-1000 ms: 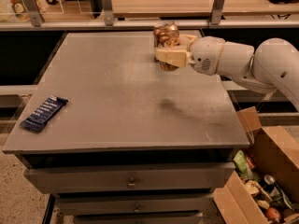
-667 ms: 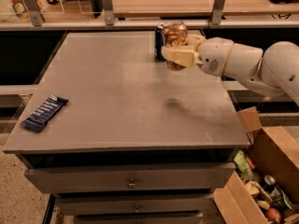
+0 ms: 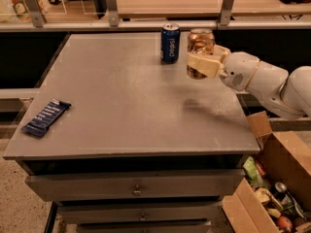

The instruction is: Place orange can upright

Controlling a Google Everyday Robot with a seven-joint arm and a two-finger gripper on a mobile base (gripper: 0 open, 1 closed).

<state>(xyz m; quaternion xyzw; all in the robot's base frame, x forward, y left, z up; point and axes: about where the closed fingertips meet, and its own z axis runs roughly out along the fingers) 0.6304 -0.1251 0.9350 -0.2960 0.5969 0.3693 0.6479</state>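
We see the gripper [image 3: 204, 64] near the far right of the grey table [image 3: 121, 96], its fingers clamped around the orange can [image 3: 200, 40]. The can is upright, seemingly lifted off the surface. A blue can [image 3: 170, 42] stands just beside it.

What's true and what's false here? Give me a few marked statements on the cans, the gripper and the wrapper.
1. The gripper is shut on the shiny gold-orange metallic can. True.
2. That can lies on its side on the grey table. False: it is held upright, apparently above the tabletop.
3. The dark blue soda can stands upright near the table's back edge. True.
4. The dark blue flat snack wrapper touches the soda can. False: it lies at a front corner, far from it.
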